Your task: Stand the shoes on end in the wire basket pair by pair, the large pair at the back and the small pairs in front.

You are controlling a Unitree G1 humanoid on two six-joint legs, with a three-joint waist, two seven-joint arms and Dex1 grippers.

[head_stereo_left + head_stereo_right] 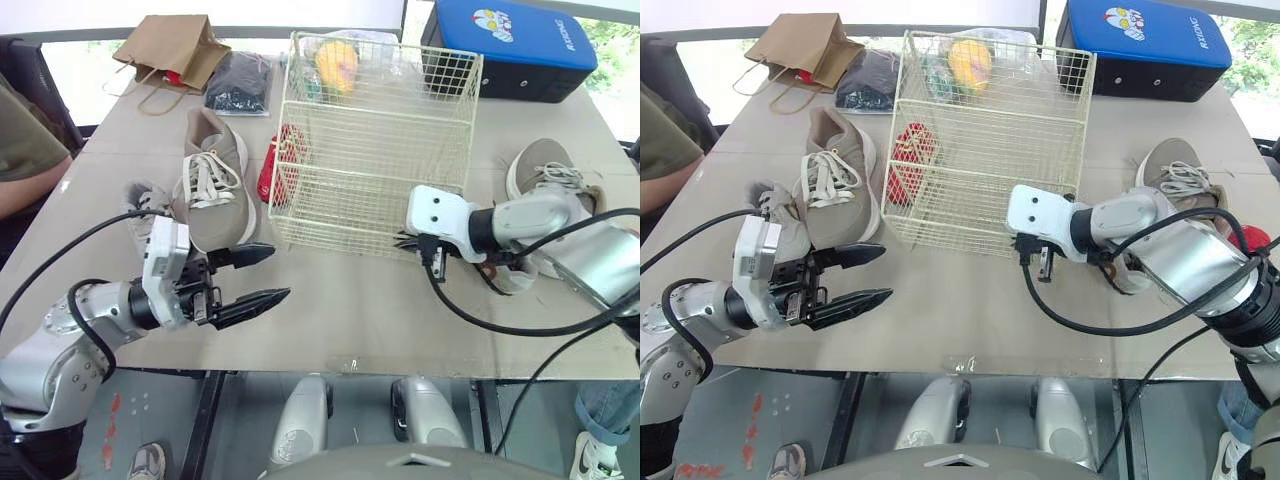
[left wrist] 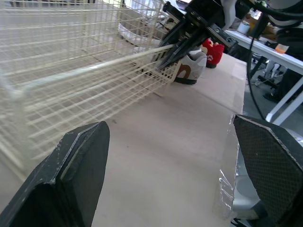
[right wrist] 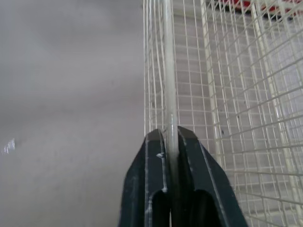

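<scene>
The cream wire basket (image 1: 375, 160), a square-gridded box of thin rods, is sitting at the upper centre of the left eye view on the pale, smooth table (image 1: 340, 310). The right gripper (image 3: 170, 136) is reaching in from the right and pinching the thicker rim rod at the basket's lower right corner, its black fingers (image 3: 151, 156) pressing narrowly on the wire. The left gripper (image 1: 278, 272) is hovering at lower left, its tapered, matte black fingers (image 2: 75, 175) spreading wide and holding nothing.

A large taupe sneaker (image 1: 212, 180) with white laces is lying just left of the basket, and a small grey shoe (image 1: 145, 205) is resting against its left side. A small red shoe (image 1: 270, 165) is lying against the basket's left wall. The second taupe sneaker (image 1: 545, 170) is lying at right, behind the right arm. A crumpled brown paper bag (image 1: 175, 50) and a blue hard case (image 1: 520, 45) are sitting along the top edge.
</scene>
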